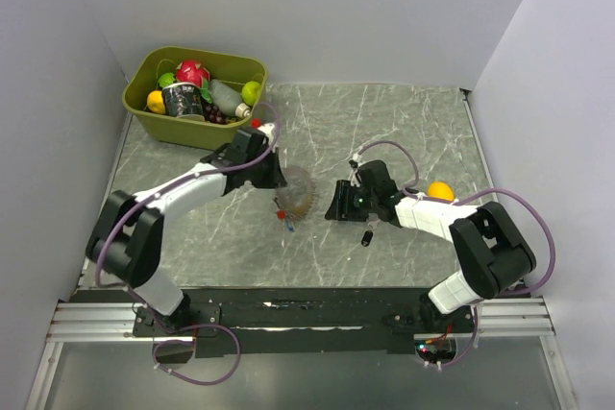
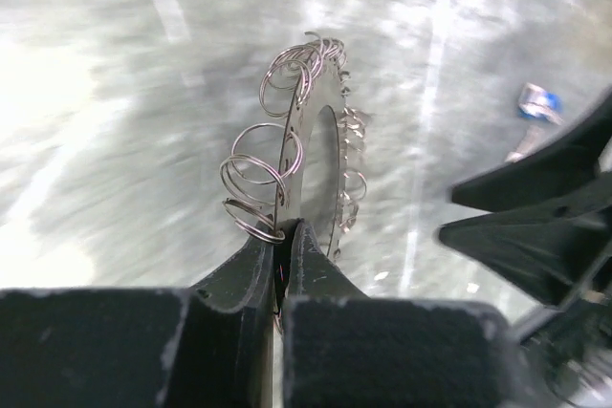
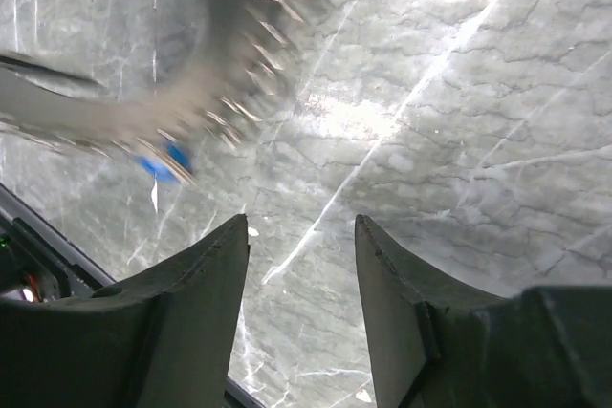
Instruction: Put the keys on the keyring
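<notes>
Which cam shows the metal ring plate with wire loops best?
Left wrist: the flat metal ring plate is close and sharp, loops distinct, pinched in the left gripper's shut jaws. Top external shows a small greyish disc; right wrist only a blur.

This looks like a robotics lab test cell, not a home or a shop. Two robot arms, the left arm (image 1: 183, 194) and the right arm (image 1: 452, 223), are bolted to an aluminium rail (image 1: 86, 319) at the near edge of a grey marble-patterned counter (image 1: 384, 122). Plain white panels (image 1: 336, 7) box the counter in on three sides. Purple cables (image 1: 533, 218) loop loose from the arms. A green bin (image 1: 183, 130) in the far left corner holds what seem to be toy fruits, though they are small in the top view.
</notes>
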Controlling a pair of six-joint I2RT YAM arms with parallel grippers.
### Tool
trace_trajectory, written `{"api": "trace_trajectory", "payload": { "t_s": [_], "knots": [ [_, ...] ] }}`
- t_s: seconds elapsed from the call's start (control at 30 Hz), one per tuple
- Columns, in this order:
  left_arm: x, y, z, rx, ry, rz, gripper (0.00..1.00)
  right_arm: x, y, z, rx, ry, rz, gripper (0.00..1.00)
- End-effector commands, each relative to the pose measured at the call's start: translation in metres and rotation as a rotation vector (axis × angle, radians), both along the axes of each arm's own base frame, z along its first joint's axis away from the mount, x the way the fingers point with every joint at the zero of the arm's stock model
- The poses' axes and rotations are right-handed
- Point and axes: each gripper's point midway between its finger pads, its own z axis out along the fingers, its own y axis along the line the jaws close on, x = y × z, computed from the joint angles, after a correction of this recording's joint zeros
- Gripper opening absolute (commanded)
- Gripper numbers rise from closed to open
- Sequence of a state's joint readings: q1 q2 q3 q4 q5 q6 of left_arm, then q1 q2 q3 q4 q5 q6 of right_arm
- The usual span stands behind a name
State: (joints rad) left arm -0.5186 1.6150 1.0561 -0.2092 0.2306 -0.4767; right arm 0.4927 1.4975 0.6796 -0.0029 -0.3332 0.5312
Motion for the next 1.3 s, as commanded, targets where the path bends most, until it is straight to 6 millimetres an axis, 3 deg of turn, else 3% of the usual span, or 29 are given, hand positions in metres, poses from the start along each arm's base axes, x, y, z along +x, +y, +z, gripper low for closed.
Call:
{"api": "trace_trajectory", "payload": {
  "t_s": [0.0, 0.17, 0.23, 0.4, 0.57, 0.77, 1.0, 1.1, 1.13, 1.27],
  "knots": [
    [0.009, 0.040, 0.047, 0.141, -0.104, 0.134, 0.01, 0.005, -0.007, 0.007, -0.015, -0.036, -0.007, 0.56],
    [0.003, 0.079, 0.069, 0.293, -0.128, 0.246, 0.01, 0.008, -0.007, 0.008, -0.018, -0.041, -0.001, 0.56],
    [0.003, 0.085, 0.076, 0.347, -0.142, 0.259, 0.01, 0.008, -0.008, 0.006, -0.020, -0.040, -0.001, 0.56],
    [-0.006, 0.102, 0.067, 0.571, -0.131, 0.300, 0.01, 0.008, -0.009, 0.000, -0.017, -0.021, 0.000, 0.57],
    [-0.005, 0.099, 0.049, 0.712, -0.129, 0.306, 0.01, 0.007, -0.010, -0.001, -0.016, -0.019, 0.000, 0.57],
    [-0.004, 0.078, 0.047, 0.611, -0.150, 0.281, 0.01, 0.006, -0.015, -0.003, -0.029, -0.019, -0.006, 0.57],
    [-0.011, 0.025, 0.080, 0.224, -0.215, 0.182, 0.01, 0.007, -0.017, 0.002, -0.025, -0.031, -0.013, 0.57],
    [-0.015, 0.007, 0.076, 0.095, -0.203, 0.156, 0.01, 0.009, -0.018, 0.008, -0.025, -0.052, -0.018, 0.57],
    [-0.020, 0.006, 0.064, 0.083, -0.179, 0.148, 0.01, 0.009, -0.019, 0.011, -0.026, -0.062, -0.018, 0.57],
    [-0.030, -0.013, 0.046, -0.071, -0.113, 0.138, 0.01, 0.011, -0.023, 0.020, -0.037, -0.093, -0.025, 0.57]
  ]
}}
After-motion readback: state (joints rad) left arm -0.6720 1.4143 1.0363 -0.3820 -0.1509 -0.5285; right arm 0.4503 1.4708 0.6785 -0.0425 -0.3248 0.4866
